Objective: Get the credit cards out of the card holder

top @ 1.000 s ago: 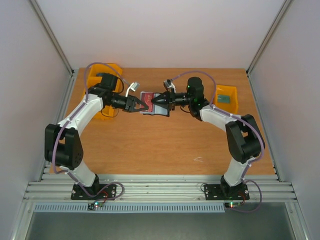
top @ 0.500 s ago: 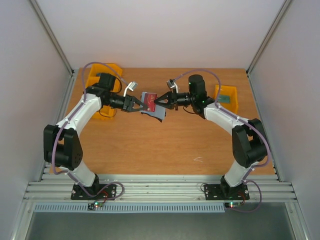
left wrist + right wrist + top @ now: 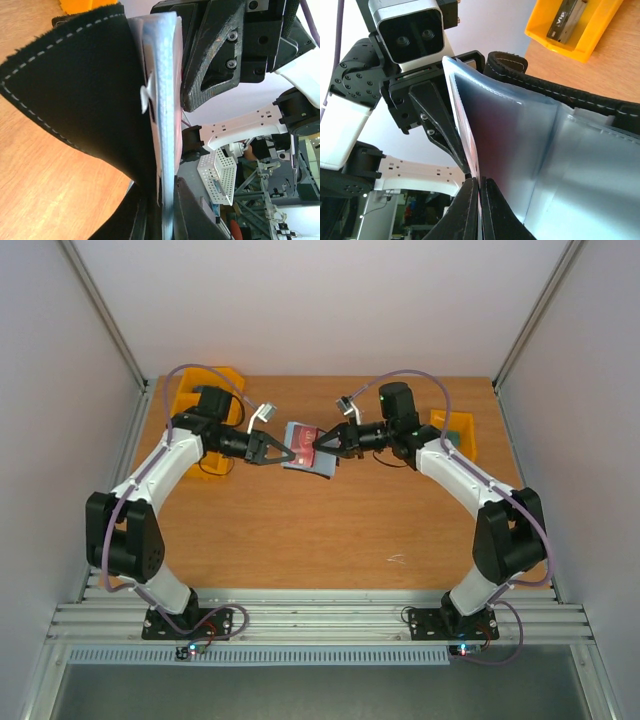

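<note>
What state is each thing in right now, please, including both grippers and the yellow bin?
Black bifold card holder with blue-grey inner panels: open, held above the table between both grippers.
Red plastic credit card: in the holder, not yet out.
Left gripper: shut on the holder's pale edge.
Right gripper: shut on the holder.
Yellow plastic bin on the right: holds a dark flat item.
</note>
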Action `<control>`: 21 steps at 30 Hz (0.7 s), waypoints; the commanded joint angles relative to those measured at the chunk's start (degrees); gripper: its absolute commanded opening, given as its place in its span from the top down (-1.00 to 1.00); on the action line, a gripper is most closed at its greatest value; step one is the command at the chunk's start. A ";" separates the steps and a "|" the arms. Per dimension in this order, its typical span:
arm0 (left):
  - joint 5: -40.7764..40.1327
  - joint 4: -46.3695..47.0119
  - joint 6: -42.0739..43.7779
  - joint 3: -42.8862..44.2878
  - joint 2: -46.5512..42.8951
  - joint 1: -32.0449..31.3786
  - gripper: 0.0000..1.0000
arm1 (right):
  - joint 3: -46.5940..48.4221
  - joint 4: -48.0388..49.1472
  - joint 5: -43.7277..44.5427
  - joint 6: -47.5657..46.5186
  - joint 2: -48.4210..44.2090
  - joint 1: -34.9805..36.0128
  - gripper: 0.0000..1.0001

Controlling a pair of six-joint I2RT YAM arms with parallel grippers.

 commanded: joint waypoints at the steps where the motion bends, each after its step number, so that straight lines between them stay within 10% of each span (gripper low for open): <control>1: 0.92 -0.21 2.62 0.10 -2.68 0.28 1.00 | 2.50 -8.31 2.09 -5.50 -2.70 -1.12 0.95; 6: 0.17 -3.24 6.26 1.76 -2.99 -1.71 0.99 | 9.10 -21.36 9.80 -16.39 -1.37 2.60 0.77; 21: 2.51 -5.63 7.34 5.70 -2.74 -2.15 0.99 | 10.10 -21.48 6.91 -19.43 -4.38 1.31 0.35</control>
